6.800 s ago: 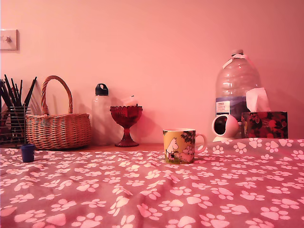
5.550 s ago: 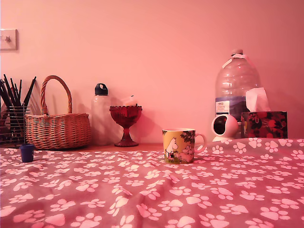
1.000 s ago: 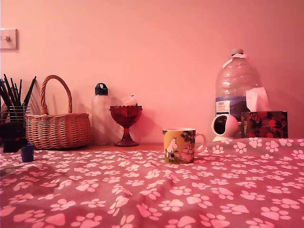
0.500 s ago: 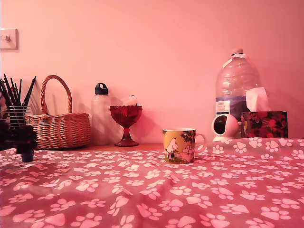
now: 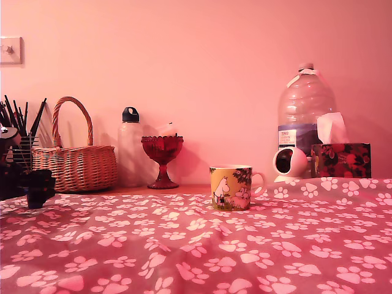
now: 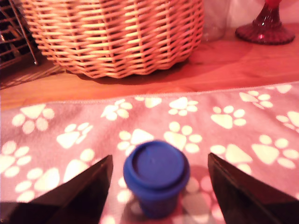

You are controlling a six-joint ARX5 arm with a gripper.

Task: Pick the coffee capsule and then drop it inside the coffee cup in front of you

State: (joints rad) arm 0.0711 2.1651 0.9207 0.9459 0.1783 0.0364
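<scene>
Black and spread wide, my hand (image 6: pixel 156 186) straddles the coffee capsule (image 6: pixel 156 176), a finger on each side with clear gaps, touching nothing. The capsule stands upright on the paw-print cloth (image 6: pixel 233 121) over the bench. The wrist view shows it plainly; in the exterior view the hand (image 5: pixel 38 187) hides it at that view's far left. The wicker basket (image 5: pixel 75 165) stands just behind. The coffee cup (image 5: pixel 231 187) shows only in the exterior view, well apart toward its right.

home: wicker basket (image 5: pixel 75 166), tissue box (image 5: pixel 340 160)
</scene>
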